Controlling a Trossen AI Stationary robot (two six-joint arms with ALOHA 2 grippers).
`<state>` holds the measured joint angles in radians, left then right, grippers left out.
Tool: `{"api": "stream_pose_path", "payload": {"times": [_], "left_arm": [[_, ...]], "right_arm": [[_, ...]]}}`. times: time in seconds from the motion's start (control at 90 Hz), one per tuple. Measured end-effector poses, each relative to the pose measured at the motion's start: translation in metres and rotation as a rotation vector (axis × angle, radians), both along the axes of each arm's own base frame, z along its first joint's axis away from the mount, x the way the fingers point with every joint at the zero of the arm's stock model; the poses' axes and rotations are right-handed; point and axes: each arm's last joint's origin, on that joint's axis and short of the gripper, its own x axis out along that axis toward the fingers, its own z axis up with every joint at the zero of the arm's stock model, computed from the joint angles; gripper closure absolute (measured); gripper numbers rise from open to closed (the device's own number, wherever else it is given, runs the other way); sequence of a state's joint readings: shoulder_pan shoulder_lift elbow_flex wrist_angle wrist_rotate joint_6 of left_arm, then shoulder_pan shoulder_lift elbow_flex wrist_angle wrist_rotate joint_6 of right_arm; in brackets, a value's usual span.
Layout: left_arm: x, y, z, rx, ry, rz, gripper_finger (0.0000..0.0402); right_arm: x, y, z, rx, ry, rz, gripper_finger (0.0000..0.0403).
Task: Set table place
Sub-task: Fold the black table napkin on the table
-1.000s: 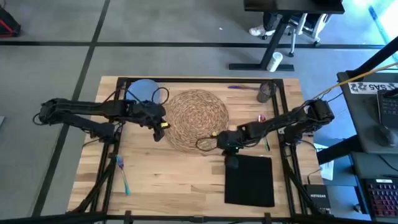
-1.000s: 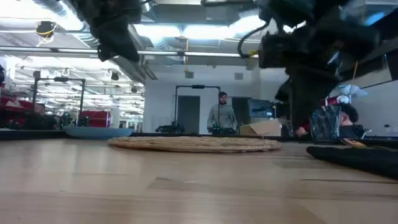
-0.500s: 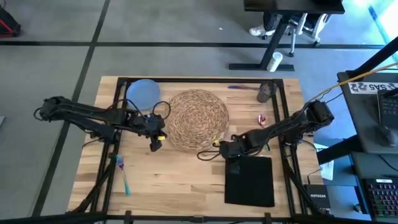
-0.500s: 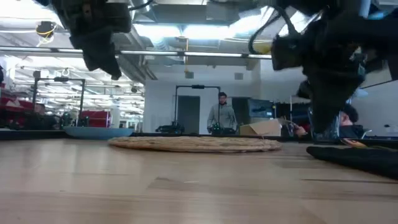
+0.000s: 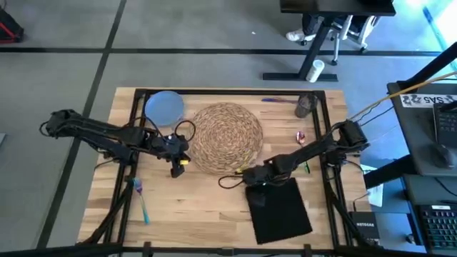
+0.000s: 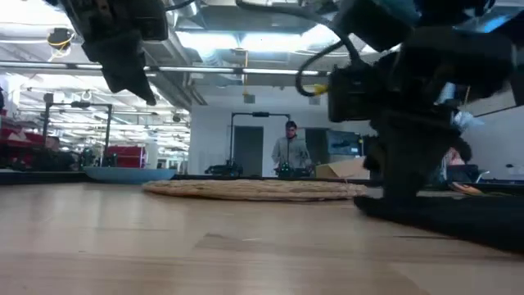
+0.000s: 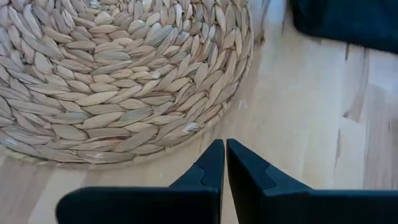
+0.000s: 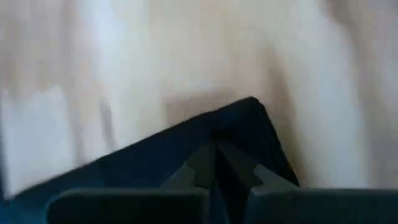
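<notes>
A round woven placemat (image 5: 227, 135) lies in the middle of the table (image 5: 200, 214). A pale blue plate (image 5: 164, 106) sits at the far left and a grey cup (image 5: 305, 106) at the far right. A teal fork (image 5: 143, 207) lies near the left edge. The black napkin (image 5: 282, 214) lies askew at the near right, and my right gripper (image 5: 255, 194) is down and shut on its far left corner. My left gripper (image 5: 177, 167) hovers shut just off the placemat's near left rim (image 7: 186, 127), holding nothing. My right gripper has its shut fingers (image 8: 205, 163) on the napkin close to its far left corner (image 8: 249, 109), coming from above and slanting down. Whether it pinches the cloth or presses on it, the fingers hide. The napkin lies flat on the table.
A purple-handled piece of cutlery (image 5: 275, 101) lies by the cup, a green-handled one (image 5: 300, 135) right of the placemat. Black frame rails run along the table's edges. Bare wood lies between the fork and the napkin. A person (image 6: 291, 152) stands in the room beyond the table.
My right gripper has gone down and toward the near left, onto the napkin's corner. The napkin has slid left and turned; its far left corner moved most. My left gripper has drawn back toward the near edge, away from the placemat.
</notes>
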<state>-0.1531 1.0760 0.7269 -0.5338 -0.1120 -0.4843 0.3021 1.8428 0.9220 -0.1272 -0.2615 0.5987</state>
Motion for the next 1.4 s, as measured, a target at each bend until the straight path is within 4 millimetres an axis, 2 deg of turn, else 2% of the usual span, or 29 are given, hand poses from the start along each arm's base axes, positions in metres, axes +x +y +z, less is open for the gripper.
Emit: {"api": "stream_pose_path", "payload": {"times": [0.122,0.267,0.433,0.511,0.733,0.878,1.056,1.256,1.4], "left_arm": [[0.000,-0.001,0.000,0.000,0.000,-0.005,0.0400],[0.000,-0.001,0.000,0.013,-0.001,-0.020,0.0400],[0.000,-0.001,0.000,0.028,-0.001,-0.033,0.0400],[0.000,-0.001,0.000,0.032,-0.002,-0.037,0.0400],[0.000,0.000,0.000,0.048,-0.003,-0.036,0.0400],[0.000,0.000,0.000,0.053,-0.003,-0.033,0.0400],[0.000,0.000,0.000,0.054,-0.003,-0.034,0.0400],[0.000,0.000,0.000,0.052,-0.003,-0.032,0.0400],[0.000,0.000,0.000,0.052,-0.003,-0.032,0.0400]], "right_arm": [[0.012,0.006,0.013,-0.007,-0.030,0.000,0.0403],[0.026,0.009,0.063,-0.044,-0.112,-0.039,0.0403],[0.018,0.002,0.105,-0.197,0.025,-0.133,0.0403],[0.007,0.000,0.113,-0.239,0.153,-0.181,0.0403],[-0.024,0.007,0.102,-0.305,0.459,-0.330,0.0403],[-0.037,0.014,0.090,-0.308,0.539,-0.447,0.0403],[-0.058,0.020,0.065,-0.297,0.674,-0.615,0.0403],[-0.072,0.033,0.038,-0.204,0.687,-0.732,0.0403],[-0.080,0.031,0.021,-0.188,0.688,-0.778,0.0403]]}}
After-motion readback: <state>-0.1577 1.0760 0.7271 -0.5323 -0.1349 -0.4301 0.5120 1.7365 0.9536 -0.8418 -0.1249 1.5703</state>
